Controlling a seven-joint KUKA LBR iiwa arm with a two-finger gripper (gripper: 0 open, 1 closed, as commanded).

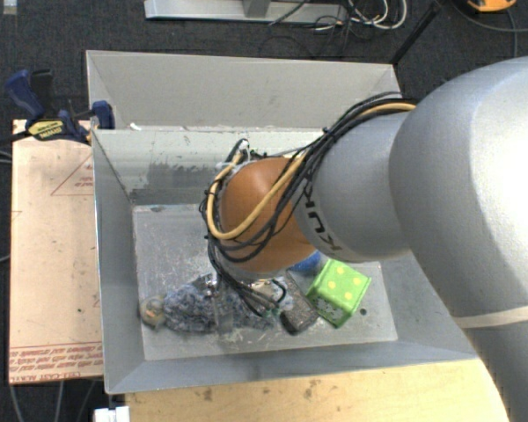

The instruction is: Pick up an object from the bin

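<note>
Camera view: the arm (440, 192) reaches into the grey bin (114, 262) from 3 o'clock. Black letters on it read "KU" before cables (246, 227) cover the rest. Its orange cover (260, 214) hangs above the gripper (245, 295), low over the bin floor at about 6 o'clock; whether the gripper is open or closed cannot be told. Just beside it at 9 o'clock lies a grey-blue lumpy heap (189, 306). A dark grey block (299, 316) lies at its 4 o'clock, and a green die (339, 293) with pale dots at 3 o'clock.
</note>
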